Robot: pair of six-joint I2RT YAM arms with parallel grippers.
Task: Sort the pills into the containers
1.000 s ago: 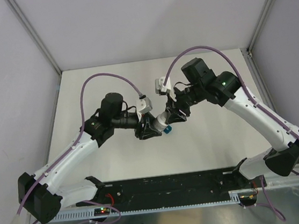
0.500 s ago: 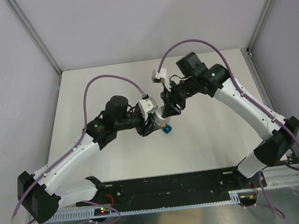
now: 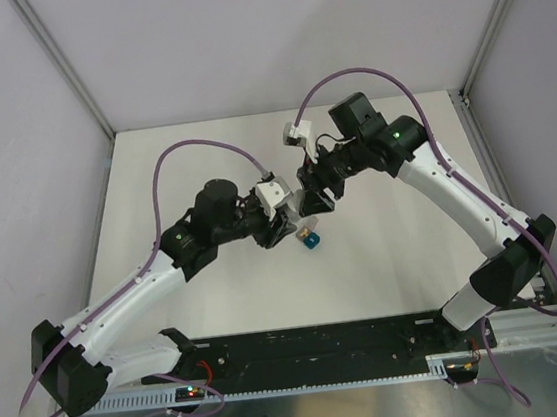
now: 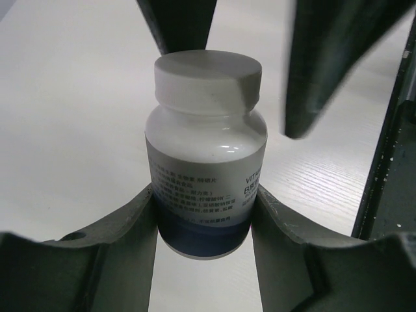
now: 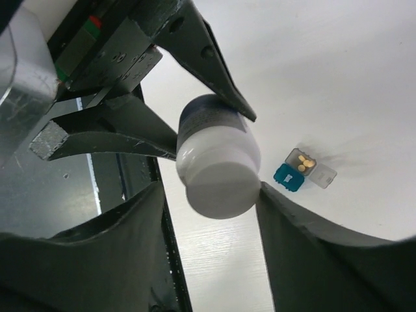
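2 grippers (left gripper (image 4: 203,195), right gripper (image 5: 208,192)), 1 white capped bottle (image 4: 205,149), 1 joined pair of containers (image 5: 303,170) = 1 teal + 1 grey compartment, approx. 3 yellow pills (image 5: 304,162), exact no. unclear, 1 table (image 3: 395,256).

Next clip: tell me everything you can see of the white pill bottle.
Small round bottle of glossy white plastic, its white cap on. A printed label wraps the body, white above, dark blue toward the base. The fingers of the left gripper clamp its lower part from both sides, apparently clear of the table. The right gripper straddles the cap, with a gap on one side, so it has no grip yet.
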